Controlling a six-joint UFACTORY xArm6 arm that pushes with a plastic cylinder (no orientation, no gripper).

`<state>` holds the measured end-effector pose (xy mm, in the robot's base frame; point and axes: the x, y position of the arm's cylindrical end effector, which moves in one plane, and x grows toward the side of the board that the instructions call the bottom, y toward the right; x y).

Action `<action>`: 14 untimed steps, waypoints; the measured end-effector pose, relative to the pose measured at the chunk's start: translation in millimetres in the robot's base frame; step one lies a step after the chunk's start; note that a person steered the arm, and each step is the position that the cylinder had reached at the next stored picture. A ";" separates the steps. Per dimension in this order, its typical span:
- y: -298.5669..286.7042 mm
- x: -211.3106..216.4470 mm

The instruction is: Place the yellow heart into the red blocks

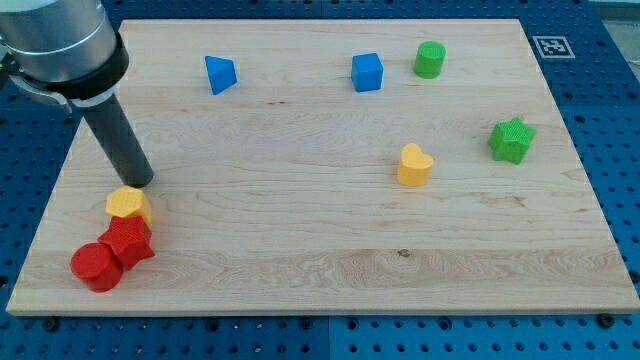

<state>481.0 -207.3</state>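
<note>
Red cylinder (96,267) and a red star-like block (129,242) sit touching at the view's bottom left. My tip (141,184), a bare rod with no jaws to spread or press, stands just above a yellow hexagon-like block (128,204) that touches the red pair. The yellow heart (414,165) lies well apart to the view's right. I judge the tip should go round to the heart's right side and push it slowly left and down.
</note>
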 end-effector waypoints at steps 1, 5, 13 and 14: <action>0.0 7.0; 101.7 -9.7; 309.2 -53.6; 318.5 -42.7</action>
<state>438.3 111.2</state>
